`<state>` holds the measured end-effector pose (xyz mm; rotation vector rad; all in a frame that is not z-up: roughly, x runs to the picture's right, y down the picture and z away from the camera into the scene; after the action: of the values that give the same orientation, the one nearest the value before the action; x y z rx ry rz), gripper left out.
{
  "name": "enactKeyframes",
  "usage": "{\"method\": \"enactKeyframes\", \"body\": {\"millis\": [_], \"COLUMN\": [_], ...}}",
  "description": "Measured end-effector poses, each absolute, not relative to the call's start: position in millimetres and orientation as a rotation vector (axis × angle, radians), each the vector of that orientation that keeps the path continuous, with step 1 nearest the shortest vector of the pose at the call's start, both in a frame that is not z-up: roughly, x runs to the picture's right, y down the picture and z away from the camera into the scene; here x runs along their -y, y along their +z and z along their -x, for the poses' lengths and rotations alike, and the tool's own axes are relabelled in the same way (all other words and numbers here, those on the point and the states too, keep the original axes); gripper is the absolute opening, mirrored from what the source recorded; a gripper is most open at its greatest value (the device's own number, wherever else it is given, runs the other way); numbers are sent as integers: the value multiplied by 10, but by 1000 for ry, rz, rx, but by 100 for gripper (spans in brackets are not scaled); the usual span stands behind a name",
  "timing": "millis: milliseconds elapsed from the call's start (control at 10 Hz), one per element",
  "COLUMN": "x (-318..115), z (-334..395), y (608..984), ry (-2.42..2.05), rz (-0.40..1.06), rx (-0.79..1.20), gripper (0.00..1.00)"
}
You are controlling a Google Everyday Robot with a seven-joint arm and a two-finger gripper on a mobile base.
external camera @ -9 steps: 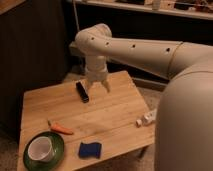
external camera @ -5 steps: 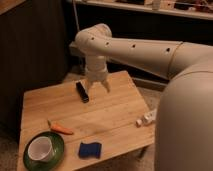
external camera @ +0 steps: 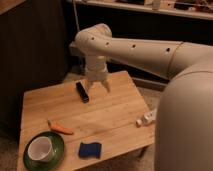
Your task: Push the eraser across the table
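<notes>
Starting at the left, you see a green plate [external camera: 59, 145] with a white cup [external camera: 40, 147] and a carrot [external camera: 61, 129] on the table [external camera: 115, 110]. Your eraser [external camera: 82, 92] lies near the far edge, so most of the push looks left to do. It is small, dark and long. Just to its right, the gripper [external camera: 98, 89] hangs high, spread apart and holding nothing.

There is one view only, set high and close behind the arm [external camera: 150, 50], whose white shell fills the right side. It looks down and forward across the table [external camera: 115, 112] toward dark shelves [external camera: 150, 11]. The gripper [external camera: 98, 86] hangs mid-frame over the table's far side, fingers apart, just beside the eraser [external camera: 82, 92].
</notes>
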<state>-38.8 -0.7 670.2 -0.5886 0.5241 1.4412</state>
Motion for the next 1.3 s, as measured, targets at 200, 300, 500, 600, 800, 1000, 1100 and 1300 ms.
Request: {"method": "enactKeyframes", "body": {"millis": [200,300,500,600,800,1000,1100,1300], "x": [6,6,6,7,7,7,11,145], "z": [388,388,388,388,388,388,389,375], "y": [6702,6702,6702,6702,6702,6702,6694,6777], "ry": [1441,1441,1441,1441,1441,1441,1439,1447], "rz": [589,589,589,589,589,589,584,533], "rx": [-524,-524,-524,-524,-524,-524,-523,-409], "gripper": [65,65,65,65,65,65,65,65]}}
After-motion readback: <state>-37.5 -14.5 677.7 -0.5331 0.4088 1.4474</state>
